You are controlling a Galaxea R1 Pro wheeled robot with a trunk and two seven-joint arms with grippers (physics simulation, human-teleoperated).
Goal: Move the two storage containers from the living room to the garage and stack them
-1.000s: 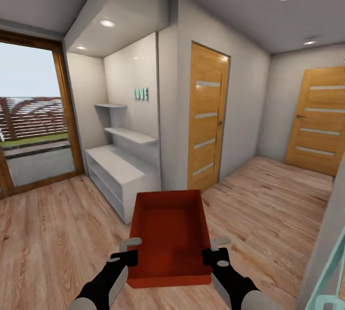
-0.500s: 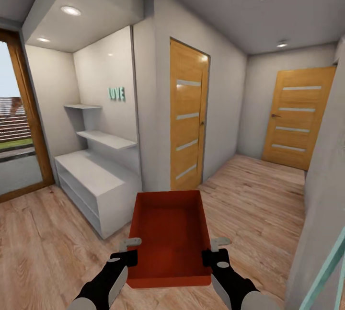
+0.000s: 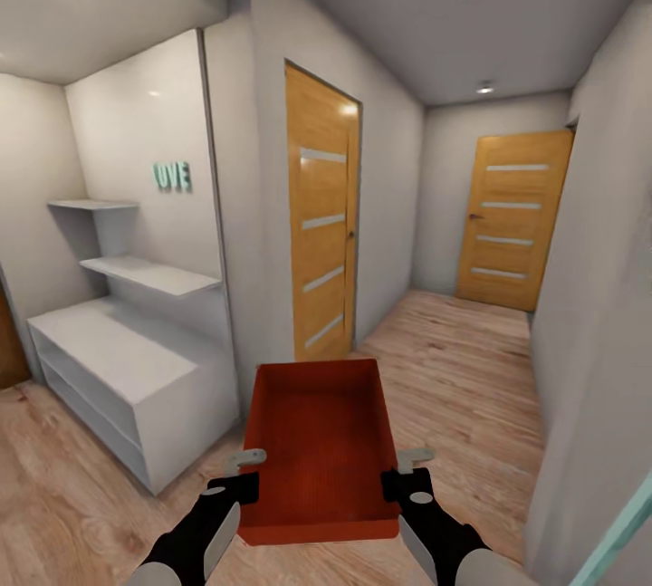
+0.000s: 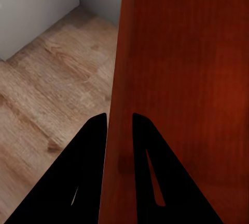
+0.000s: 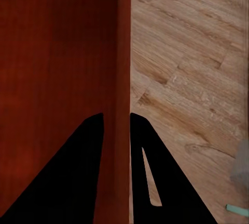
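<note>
While both arms reach forward from the bottom of the head view, they hold one red bin [image 3: 319,450] up between them, above the wood floor [image 3: 471,369]. The left gripper [image 3: 243,474] pinches the bin's left wall, and the right gripper [image 3: 405,472] pinches the right wall. In the left wrist view, one black finger [image 4: 88,151] sits outside the wall and the other sits inside, both tight against it. The right wrist view shows the same kind of hold, with one finger [image 5: 150,156] on each side of the wall. The bin is level, open side up, and has nothing in it. Ahead is a narrow hallway with two orange doors, one near on the left [image 3: 322,224] and one at the far end [image 3: 512,219]. A white shelf unit [image 3: 127,360] stands to the left.
</note>
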